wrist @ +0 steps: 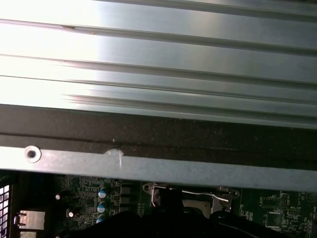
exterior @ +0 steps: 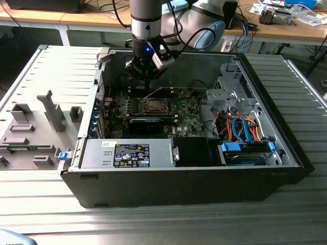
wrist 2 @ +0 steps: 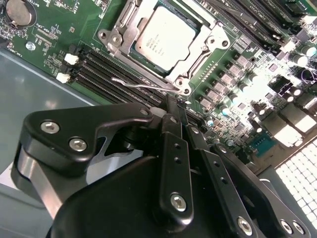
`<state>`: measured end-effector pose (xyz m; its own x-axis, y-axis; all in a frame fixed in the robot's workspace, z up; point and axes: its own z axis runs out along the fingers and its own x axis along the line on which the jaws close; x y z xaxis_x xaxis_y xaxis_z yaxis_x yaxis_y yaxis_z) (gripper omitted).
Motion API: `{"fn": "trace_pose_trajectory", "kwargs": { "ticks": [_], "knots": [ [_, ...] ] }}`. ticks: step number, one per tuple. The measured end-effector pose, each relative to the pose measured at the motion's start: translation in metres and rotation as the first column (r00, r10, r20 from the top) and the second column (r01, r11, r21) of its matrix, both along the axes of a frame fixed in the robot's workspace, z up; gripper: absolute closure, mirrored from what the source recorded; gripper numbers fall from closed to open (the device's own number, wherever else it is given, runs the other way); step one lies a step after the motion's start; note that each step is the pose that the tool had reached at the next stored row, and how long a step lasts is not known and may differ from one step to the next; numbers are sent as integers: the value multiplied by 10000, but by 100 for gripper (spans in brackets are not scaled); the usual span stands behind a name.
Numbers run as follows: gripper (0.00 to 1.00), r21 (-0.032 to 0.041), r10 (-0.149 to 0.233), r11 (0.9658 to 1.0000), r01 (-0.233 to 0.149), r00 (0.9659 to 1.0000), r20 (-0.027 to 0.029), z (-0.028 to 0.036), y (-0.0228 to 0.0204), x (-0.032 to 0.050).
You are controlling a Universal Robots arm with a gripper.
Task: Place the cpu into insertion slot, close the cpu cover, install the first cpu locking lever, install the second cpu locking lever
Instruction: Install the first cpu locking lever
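An open computer case [exterior: 286, 153] lies on a ribbed metal counter [exterior: 153, 224], filling the middle of the exterior view; the arm comes down from the top centre of that frame, and its gripper [exterior: 146, 76] hangs over the green motherboard [exterior: 184, 115] just above the socket, at upper centre

In the second wrist view the cpu [wrist 2: 166, 38] sits in the insertion slot at the top centre of the frame, silvery top facing up; the cpu cover [wrist 2: 210, 42] lies closed around it as a metal frame, the chip showing through its window; a thin wire locking lever [wrist 2: 143, 84] runs along the lower edge of the socket, its hooked end free at the left, just above the black memory slots [wrist 2: 99, 69]

The black fingers [wrist 2: 173, 124] occupy the lower half of that frame, drawn narrow, tips close together with nothing between them, pointing at the lever and ending just short of it; whether they touch it I cannot tell

In the first wrist view the case's dark rim [wrist: 158, 134] crosses mid-frame, the counter's ribs above it; the socket's wire lever [wrist: 198, 193] shows at lower centre
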<state>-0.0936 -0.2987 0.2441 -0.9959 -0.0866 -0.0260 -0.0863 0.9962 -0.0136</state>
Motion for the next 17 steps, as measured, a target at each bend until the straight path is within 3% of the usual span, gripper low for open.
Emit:
{"fn": "trace_pose_trajectory", "kwargs": {
  "ticks": [17],
  "knots": [
    [89, 1, 0, 10000, 0, 10000, 0, -55, 5, 17]
  ]
}}
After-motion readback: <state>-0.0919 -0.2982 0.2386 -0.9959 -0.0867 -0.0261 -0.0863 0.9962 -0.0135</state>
